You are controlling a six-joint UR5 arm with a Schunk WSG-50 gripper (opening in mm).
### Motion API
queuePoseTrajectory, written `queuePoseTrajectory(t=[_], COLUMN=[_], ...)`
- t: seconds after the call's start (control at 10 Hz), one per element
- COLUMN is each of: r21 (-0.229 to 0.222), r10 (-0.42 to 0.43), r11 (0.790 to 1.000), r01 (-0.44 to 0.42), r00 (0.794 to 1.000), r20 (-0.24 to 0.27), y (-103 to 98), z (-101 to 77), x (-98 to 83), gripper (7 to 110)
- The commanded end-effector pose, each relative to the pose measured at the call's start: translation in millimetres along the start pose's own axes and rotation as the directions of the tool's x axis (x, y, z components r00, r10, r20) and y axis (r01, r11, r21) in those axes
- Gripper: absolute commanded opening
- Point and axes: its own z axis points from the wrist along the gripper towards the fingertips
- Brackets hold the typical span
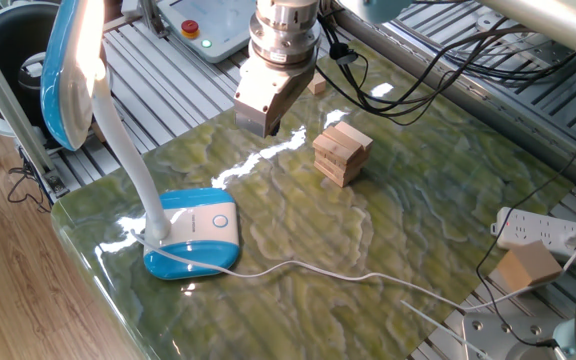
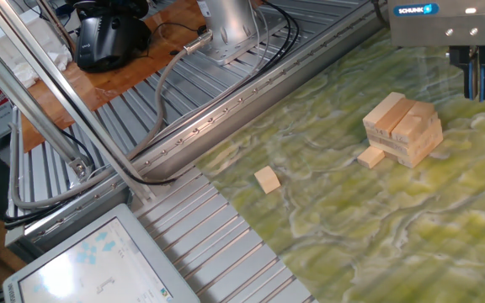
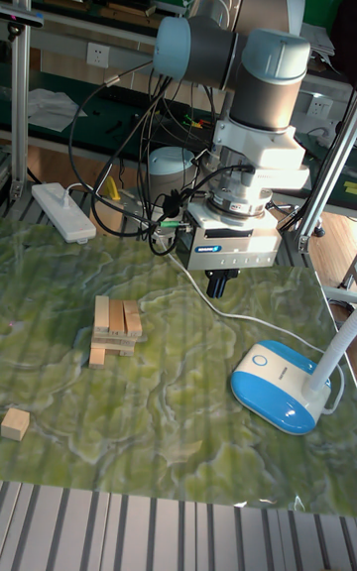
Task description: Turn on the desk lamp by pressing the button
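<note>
The desk lamp stands at the table's near left corner, its blue-and-white base [image 1: 193, 235] flat on the mat and its oval blue-rimmed head [image 1: 71, 68] lit at the upper left. The button [image 1: 220, 221] is a small round white disc on the base's white top panel, also seen as the button [image 3: 260, 361] in the tall view. My gripper [image 1: 257, 122] hangs in the air well behind and to the right of the base, touching nothing. Its fingers [image 2: 471, 77] point down, pressed together, holding nothing. In the tall view the gripper [image 3: 220, 285] is above and left of the base [image 3: 283, 388].
A stack of wooden blocks [image 1: 341, 152] stands just right of the gripper, and a loose block [image 2: 267, 179] lies near the mat's edge. The lamp's white cord [image 1: 318, 270] trails across the front. A grey control box with a red button [image 1: 190, 27], a power strip [image 1: 553, 232] and cables surround the mat.
</note>
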Motion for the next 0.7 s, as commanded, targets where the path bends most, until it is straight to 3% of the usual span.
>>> queuePoseTrajectory(t=[0.0,0.6], r21=[-0.009,-0.001], r10=[0.004,0.006], r11=[1.0,1.0], r01=[-0.004,-0.006], r00=[1.0,1.0], r20=[0.004,-0.001], y=[0.8,-1.7], z=[-1.3,-0.1], x=[-1.0,-0.9], gripper=[7,7])
